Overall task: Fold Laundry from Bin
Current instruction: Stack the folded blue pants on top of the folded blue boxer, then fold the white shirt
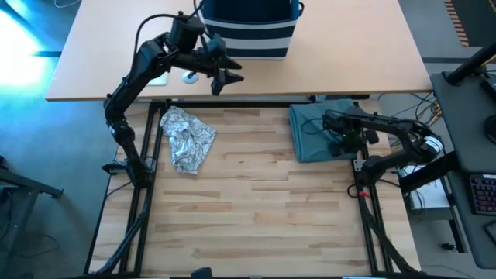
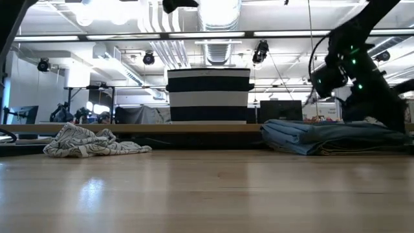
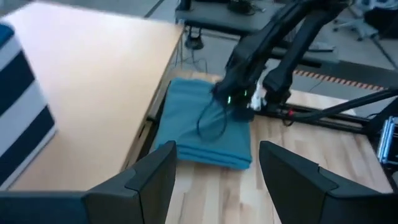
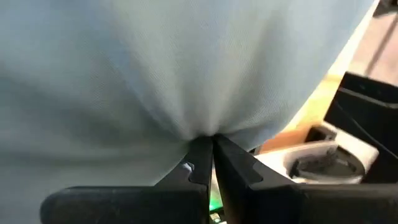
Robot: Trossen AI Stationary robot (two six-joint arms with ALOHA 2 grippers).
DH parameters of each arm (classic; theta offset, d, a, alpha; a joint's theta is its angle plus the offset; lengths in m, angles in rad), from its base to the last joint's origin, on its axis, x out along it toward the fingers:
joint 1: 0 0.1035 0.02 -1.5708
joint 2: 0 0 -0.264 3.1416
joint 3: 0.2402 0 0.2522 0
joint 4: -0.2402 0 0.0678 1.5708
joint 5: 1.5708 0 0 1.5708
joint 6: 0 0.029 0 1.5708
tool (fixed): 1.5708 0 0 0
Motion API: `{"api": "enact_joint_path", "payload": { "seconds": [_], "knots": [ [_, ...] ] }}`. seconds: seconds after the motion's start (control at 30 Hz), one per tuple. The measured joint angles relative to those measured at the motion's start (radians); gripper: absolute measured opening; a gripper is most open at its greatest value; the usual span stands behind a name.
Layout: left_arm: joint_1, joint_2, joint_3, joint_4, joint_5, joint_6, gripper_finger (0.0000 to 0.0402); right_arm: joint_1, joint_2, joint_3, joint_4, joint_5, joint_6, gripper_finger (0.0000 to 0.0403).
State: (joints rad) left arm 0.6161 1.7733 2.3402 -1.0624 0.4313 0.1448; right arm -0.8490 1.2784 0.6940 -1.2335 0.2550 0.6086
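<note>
The navy bin (image 1: 249, 29) with white stripes stands on the tan table beyond the wooden worktop. A grey-white patterned garment (image 1: 187, 139) lies crumpled at the worktop's far left. A teal garment (image 1: 314, 132) lies folded flat in layers (image 2: 323, 137) at the far right. My left gripper (image 1: 227, 76) hangs open in the air just left of the bin, with nothing between its fingers (image 3: 149, 180). My right gripper (image 1: 339, 138) is down on the teal garment's right part, shut on its cloth. My right gripper pinches a small gathered fold of the teal garment's top layer (image 4: 202, 127) between its two fingertips (image 4: 198, 158). It comes steeply from above. Creases run in toward the pinch. The rest of the garment lies on the table.
A small white round object (image 1: 190, 76) lies on the tan table below my left arm. Black frame rails (image 1: 143, 178) run along both sides of the worktop. The worktop's middle and near part (image 1: 256, 209) is bare wood.
</note>
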Motion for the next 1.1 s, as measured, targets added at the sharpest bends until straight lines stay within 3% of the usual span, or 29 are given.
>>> {"api": "enact_joint_path", "payload": {
  "seconds": [0.23, 0.37, 0.53, 0.67, 0.8, 0.9, 1.1],
  "knots": [
    [-0.001, -0.024, 0.000, -0.127, -0.067, -0.015, 0.0213, 0.005, -0.148, 0.194, -0.065, -0.037, 0.006, 0.0013],
    [-0.001, -0.029, 0.000, -0.141, -0.072, -0.051, 0.0213, 0.005, -0.191, 0.247, 0.125, -0.137, -0.037, 0.0013],
    [-0.001, -0.030, 0.000, -0.176, -0.128, -0.057, 0.0213, 0.004, -0.116, 0.192, 0.369, -0.174, -0.091, 0.0012],
    [-0.001, -0.031, 0.000, -0.315, -0.199, -0.063, 0.0213, 0.004, -0.021, 0.124, 0.489, -0.151, -0.142, 0.0012],
    [-0.002, -0.031, -0.033, -0.459, -0.293, -0.152, 0.0213, 0.011, 0.008, 0.142, 0.531, -0.115, -0.170, 0.0012],
    [-0.002, -0.045, -0.131, -0.508, -0.366, -0.222, 0.0213, 0.046, -0.063, 0.221, 0.545, -0.026, -0.225, 0.0013],
    [-0.022, -0.134, -0.532, -0.484, -0.363, -0.376, 0.0213, 0.141, -0.218, 0.370, 0.566, 0.009, -0.310, 0.0013]
  ]
}}
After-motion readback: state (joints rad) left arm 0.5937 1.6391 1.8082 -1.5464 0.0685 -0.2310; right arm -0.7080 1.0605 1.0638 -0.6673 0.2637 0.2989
